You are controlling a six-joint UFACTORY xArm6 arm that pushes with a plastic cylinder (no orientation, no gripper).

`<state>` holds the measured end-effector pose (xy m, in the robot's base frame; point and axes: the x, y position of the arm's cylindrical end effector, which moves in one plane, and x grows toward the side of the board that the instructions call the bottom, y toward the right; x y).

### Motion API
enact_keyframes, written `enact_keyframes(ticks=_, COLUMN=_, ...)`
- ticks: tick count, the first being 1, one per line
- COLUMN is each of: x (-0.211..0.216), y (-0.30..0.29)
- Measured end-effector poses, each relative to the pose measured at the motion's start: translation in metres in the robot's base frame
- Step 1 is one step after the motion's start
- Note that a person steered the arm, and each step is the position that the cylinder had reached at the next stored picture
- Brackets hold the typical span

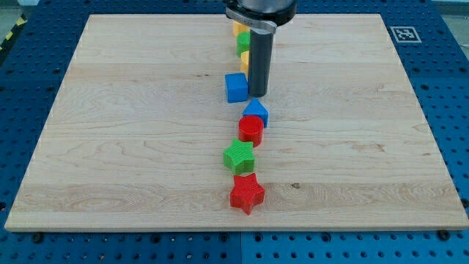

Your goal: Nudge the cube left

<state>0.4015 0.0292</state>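
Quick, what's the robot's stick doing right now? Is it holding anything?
My tip: no end effector to open or close, holding nothing; it sits just to the view's right of the blue cube, close beside it.

No readable words or numbers are showing anywhere.

The only sign appearing is a small black-and-white square marker (pixel 404 34), a coded pattern of the fiducial kind, sitting on the blue perforated table just off the wooden board's corner toward the view's top right; it is carrying no letters or digits. At the view's top-left edge a strip of yellow-and-black hazard striping (pixel 10 38) is showing beside the blue perforated table (pixel 454 110), again without any writing. The blocks and the dark rod are bearing no labels or brand marks that can be made out.
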Motion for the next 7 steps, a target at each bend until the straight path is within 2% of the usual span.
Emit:
enact_keyframes(ticks=5, x=0.000, y=-0.039)
enact_keyframes(ticks=7, x=0.000, y=-0.022)
